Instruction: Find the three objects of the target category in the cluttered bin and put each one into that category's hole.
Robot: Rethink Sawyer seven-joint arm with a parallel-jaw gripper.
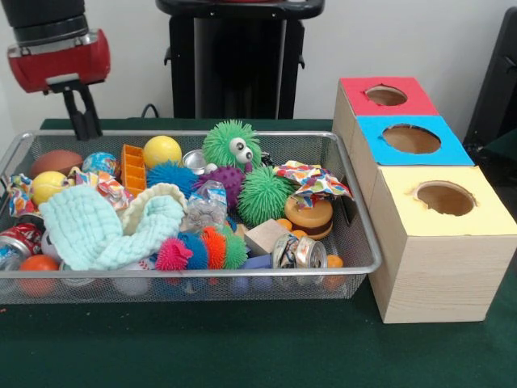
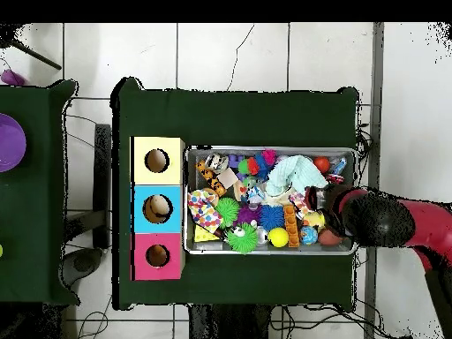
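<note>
The silver wire-mesh bin (image 1: 202,274) sits on the green table, full of clutter; it also shows in the overhead view (image 2: 265,149). In it lie a green spiky ball with eyes (image 1: 232,144), a plain green spiky ball (image 1: 264,196), a purple one (image 1: 229,179), a blue one (image 1: 171,174), yellow balls (image 1: 161,150), a mint cloth (image 1: 105,226), crushed cans (image 1: 299,252) and a wooden block (image 1: 265,237). Three wooden boxes with round holes stand beside the bin: red top (image 1: 386,97), blue top (image 1: 412,139), yellow top (image 1: 444,198). My gripper (image 1: 82,121) hangs over the bin's far left corner, holding nothing that I can see.
The red and black arm (image 2: 384,219) covers the bin's right end in the overhead view. An orange ridged block (image 1: 133,168) and a colourful wrapper (image 1: 311,179) lie among the clutter. A second green table with a purple bowl (image 2: 9,141) stands at the overhead view's left.
</note>
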